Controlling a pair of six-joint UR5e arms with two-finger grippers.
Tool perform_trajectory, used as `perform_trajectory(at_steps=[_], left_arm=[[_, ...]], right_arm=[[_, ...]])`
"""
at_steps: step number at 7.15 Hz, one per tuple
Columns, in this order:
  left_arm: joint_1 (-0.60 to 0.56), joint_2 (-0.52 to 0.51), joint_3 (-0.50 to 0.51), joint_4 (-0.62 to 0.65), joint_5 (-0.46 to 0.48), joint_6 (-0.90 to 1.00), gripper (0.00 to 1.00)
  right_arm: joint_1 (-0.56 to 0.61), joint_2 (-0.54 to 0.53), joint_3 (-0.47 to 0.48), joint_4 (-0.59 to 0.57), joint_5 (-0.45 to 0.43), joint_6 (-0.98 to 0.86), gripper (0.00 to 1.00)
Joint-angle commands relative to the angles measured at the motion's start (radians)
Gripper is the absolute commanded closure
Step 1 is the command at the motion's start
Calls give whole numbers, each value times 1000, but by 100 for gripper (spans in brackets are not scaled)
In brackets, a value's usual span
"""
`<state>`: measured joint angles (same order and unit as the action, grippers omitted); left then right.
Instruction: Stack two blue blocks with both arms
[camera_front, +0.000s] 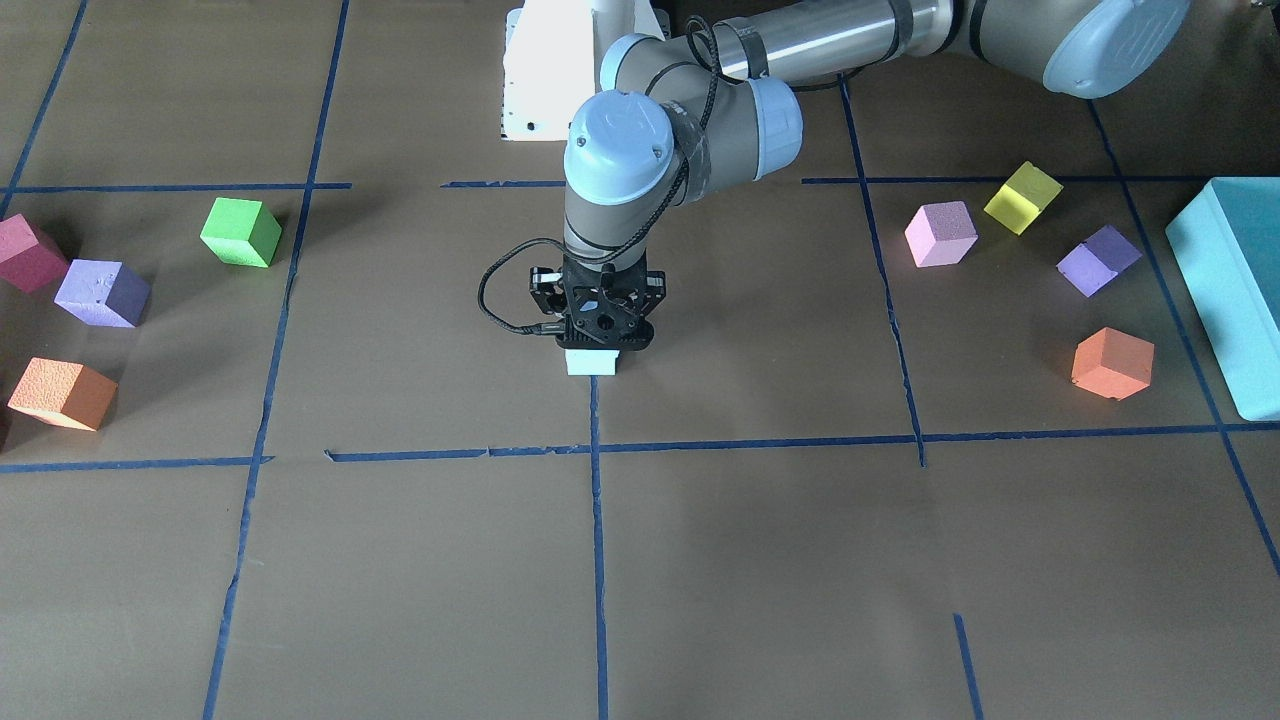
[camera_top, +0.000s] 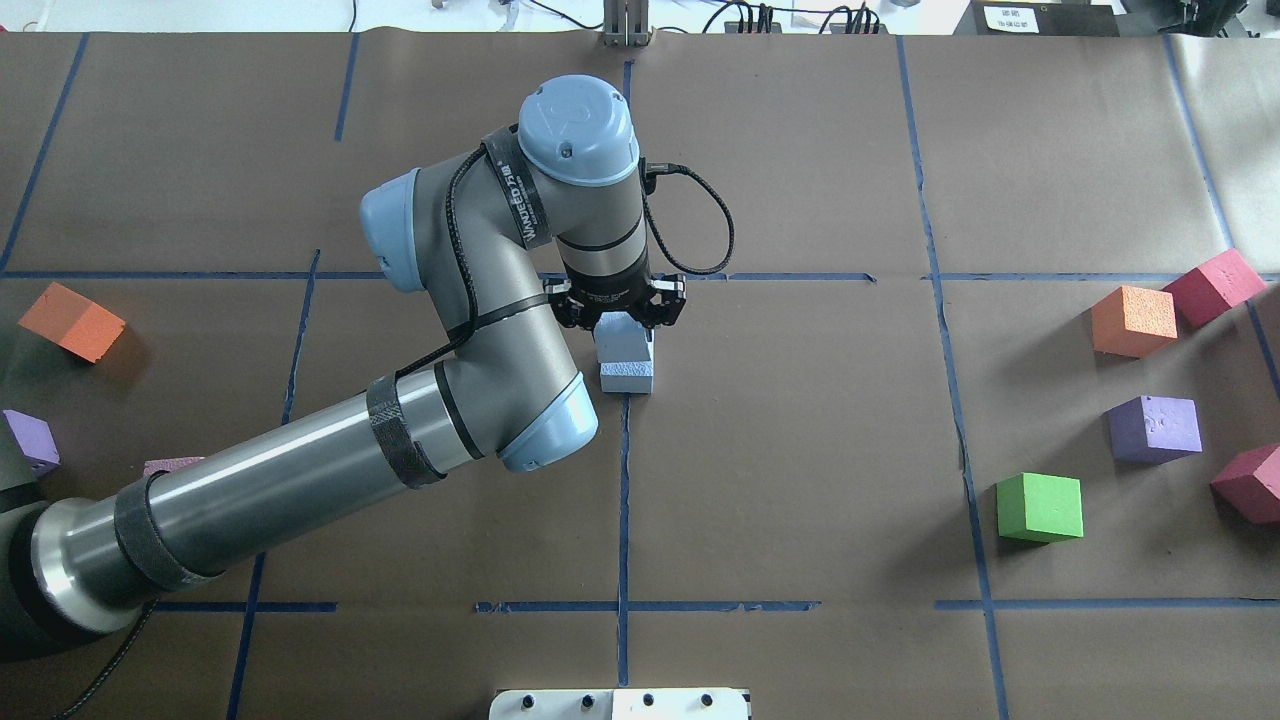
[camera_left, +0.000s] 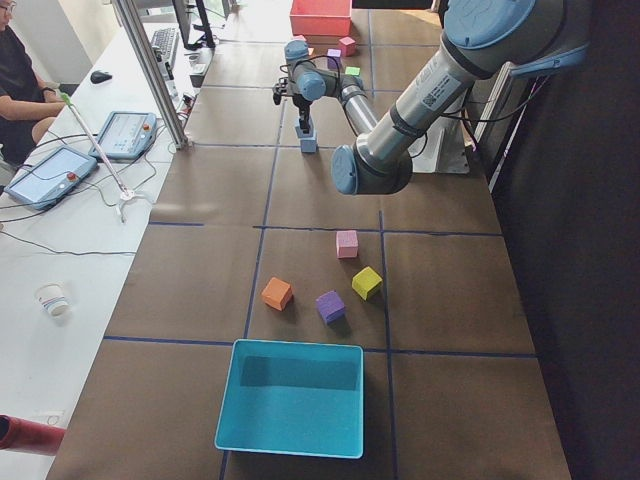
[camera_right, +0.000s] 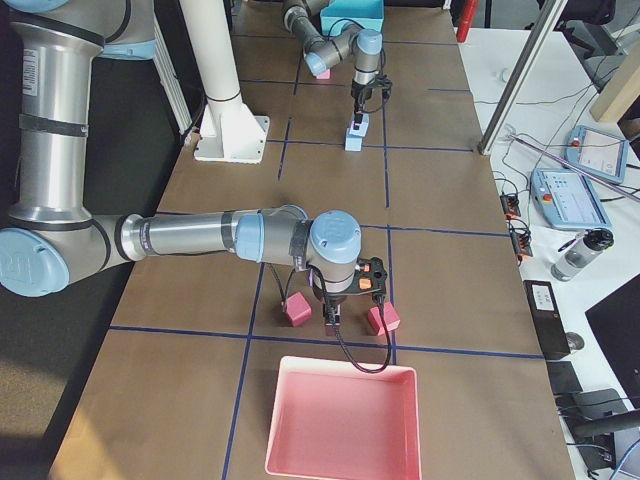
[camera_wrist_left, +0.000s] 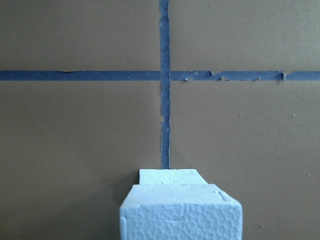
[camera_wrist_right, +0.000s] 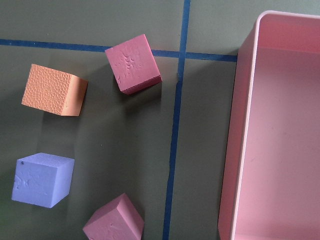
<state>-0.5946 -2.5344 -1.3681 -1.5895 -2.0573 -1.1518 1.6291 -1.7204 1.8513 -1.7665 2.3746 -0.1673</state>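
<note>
Two sky-blue blocks stand at the table's centre, on a blue tape line. The upper blue block (camera_top: 622, 342) sits on the lower blue block (camera_top: 628, 379), slightly offset. In the left wrist view the upper block (camera_wrist_left: 180, 215) fills the bottom and the lower one (camera_wrist_left: 170, 176) peeks out beyond it. My left gripper (camera_top: 622, 312) points straight down and is shut on the upper block (camera_front: 592, 362). My right gripper (camera_right: 336, 318) shows only in the exterior right view, hovering well above two red cubes by the pink tray. I cannot tell whether it is open or shut.
On the robot's right lie a green cube (camera_top: 1040, 507), a purple cube (camera_top: 1155, 428), an orange cube (camera_top: 1133, 320), red cubes (camera_top: 1213, 285) and a pink tray (camera_right: 342, 420). On its left are pink (camera_front: 940, 233), yellow (camera_front: 1022, 197), purple and orange cubes and a turquoise box (camera_front: 1235, 290).
</note>
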Motion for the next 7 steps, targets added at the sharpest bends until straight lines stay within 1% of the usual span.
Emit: perform_trajectory(at_steps=[1, 2, 3, 6, 7], left_arm=[[7, 0, 1, -1, 0, -2, 80], [9, 2, 0, -1, 0, 1, 20], [15, 5, -5, -1, 3, 1, 1], [13, 5, -8, 3, 3, -6, 0], [6, 5, -43, 13, 0, -8, 0]], right_arm=[[0, 1, 0, 1, 0, 0, 0], [0, 1, -1, 1, -2, 0, 0], [0, 2, -1, 1, -2, 0, 0], [0, 5, -1, 1, -2, 2, 0], [0, 5, -1, 1, 0, 2, 0]])
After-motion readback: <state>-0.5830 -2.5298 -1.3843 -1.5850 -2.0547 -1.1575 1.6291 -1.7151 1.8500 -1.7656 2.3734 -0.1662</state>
